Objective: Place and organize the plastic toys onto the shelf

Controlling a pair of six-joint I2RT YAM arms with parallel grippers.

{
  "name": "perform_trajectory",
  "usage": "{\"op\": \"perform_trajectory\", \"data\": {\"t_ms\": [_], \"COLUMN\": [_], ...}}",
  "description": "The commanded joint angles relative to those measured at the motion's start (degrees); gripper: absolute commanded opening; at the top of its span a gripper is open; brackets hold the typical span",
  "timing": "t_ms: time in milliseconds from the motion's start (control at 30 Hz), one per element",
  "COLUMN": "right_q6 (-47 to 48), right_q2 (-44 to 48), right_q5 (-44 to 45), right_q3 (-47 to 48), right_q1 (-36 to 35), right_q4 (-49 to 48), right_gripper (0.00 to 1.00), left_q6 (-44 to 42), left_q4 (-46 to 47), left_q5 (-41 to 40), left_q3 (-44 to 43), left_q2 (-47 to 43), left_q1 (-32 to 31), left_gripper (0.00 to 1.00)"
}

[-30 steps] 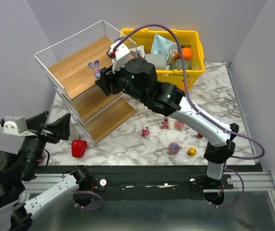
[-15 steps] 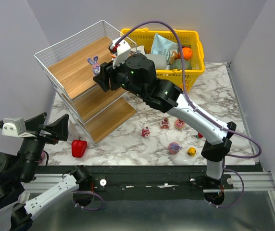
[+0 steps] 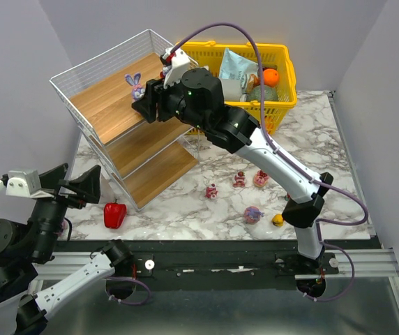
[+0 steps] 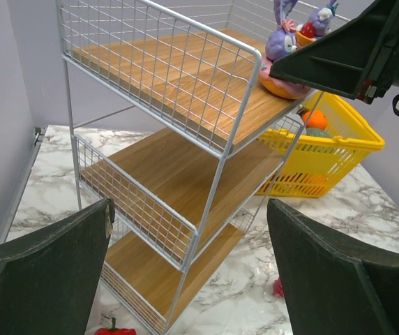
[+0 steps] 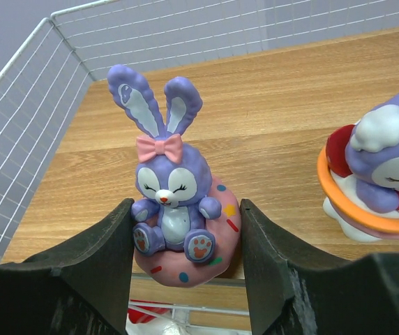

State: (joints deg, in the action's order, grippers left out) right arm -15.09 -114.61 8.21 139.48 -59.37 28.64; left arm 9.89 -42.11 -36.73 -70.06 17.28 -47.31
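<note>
My right gripper [image 3: 141, 103] is shut on a purple bunny on a pink donut base [image 5: 180, 209]. It holds the bunny at the near edge of the top board of the shelf [image 3: 109, 112]. The bunny also shows in the top view [image 3: 134, 84] and the left wrist view [image 4: 283, 56]. A second purple figure in an orange ring [image 5: 377, 181] stands on that board beside it. Several small toys [image 3: 212, 190] lie on the marble table. My left gripper [image 3: 81, 187] is open and empty, facing the shelf [image 4: 185, 174] from the left front.
A yellow basket [image 3: 283, 66] of packets and fruit stands to the right of the shelf. A red bell pepper [image 3: 114, 213] lies at the shelf's front foot. More toys lie right of centre, among them a purple-pink one [image 3: 253, 213] and a yellow one [image 3: 277, 220].
My right gripper has carried the bunny back-left, further over the top tier. The left arm has barely moved.
</note>
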Motion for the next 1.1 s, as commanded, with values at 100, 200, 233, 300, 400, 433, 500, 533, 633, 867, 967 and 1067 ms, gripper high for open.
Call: {"op": "perform_trajectory", "data": {"t_ms": [100,200,233,300,400,433,500,533,633,867,967,1067], "right_q6": [-0.56,0.06,0.24,0.67,0.85,1.29,1.21,1.21,0.86,-0.20,-0.29,-0.11], "right_q2": [-0.97,-1.15,-1.32,-1.41,-1.41,-1.58,-1.67,-1.67,-2.02,-2.64,-1.94,0.69], "right_q5": [-2.84,-3.28,-3.29,-3.90,-3.90,-4.25,-4.17,-3.73,-2.93,-2.58,-3.02,-5.04], "right_q3": [1.67,2.02,2.11,2.46,2.55,2.46,2.55,2.55,2.55,3.34,2.82,-0.60], "right_q1": [0.75,0.75,0.75,0.75,0.75,0.66,0.75,0.75,0.75,0.75,0.75,0.75], "right_q4": [3.88,4.14,4.14,3.96,3.88,3.70,3.53,3.61,3.61,3.17,2.38,-1.65], "right_gripper": [0.50,0.54,0.54,0.58,0.63,0.64,0.65,0.66,0.69,0.75,0.83,0.92], "left_q6": [-1.01,-0.93,-1.01,-0.93,-1.01,-1.10,-1.10,-1.10,-1.19,-1.45,-1.45,-1.54], "left_q4": [0.97,1.06,1.06,1.24,1.24,1.33,1.33,1.33,1.33,1.24,1.06,0.80], "left_q5": [-1.68,-1.68,-1.76,-1.85,-1.85,-1.85,-1.85,-1.94,-2.12,-2.47,-2.82,-3.08], "left_q3": [1.07,1.24,1.16,1.24,1.16,1.16,1.16,1.07,0.98,0.80,0.45,0.28], "left_q2": [-0.84,-0.84,-0.84,-0.84,-0.93,-0.93,-0.84,-0.93,-0.93,-1.19,-1.28,-1.54], "left_q1": [0.03,0.03,0.02,0.11,0.11,0.03,0.11,0.03,0.03,0.03,0.02,0.02], "left_gripper": [0.99,0.99,0.99,0.99,0.99,0.99,0.99,0.99,0.99,0.99,0.99,0.99]}}
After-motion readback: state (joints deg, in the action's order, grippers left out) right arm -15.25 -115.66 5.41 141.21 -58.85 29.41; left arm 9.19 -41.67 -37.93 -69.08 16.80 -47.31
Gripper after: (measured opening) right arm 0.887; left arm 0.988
